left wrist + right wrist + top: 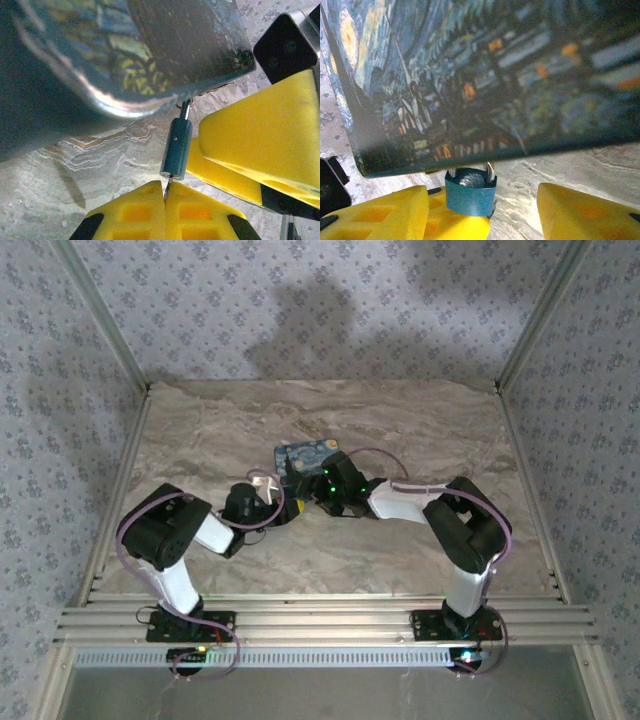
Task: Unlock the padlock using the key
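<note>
Left wrist shows the left gripper (165, 199) clenched on the thin key (168, 186), its tip at the base of the small teal padlock (176, 145) — silver shackle hooked under the painted tin (150, 55) — with the right gripper (514, 210) spread wide around it.

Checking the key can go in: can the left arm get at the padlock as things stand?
Probably yes: the left claw sits right at the padlock's free end, nothing between them but a thin metal tip, likely the key.

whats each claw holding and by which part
Left claw pinches the thin key by its outer end, tip in the teal padlock. Right claw is open, holding nothing.
</note>
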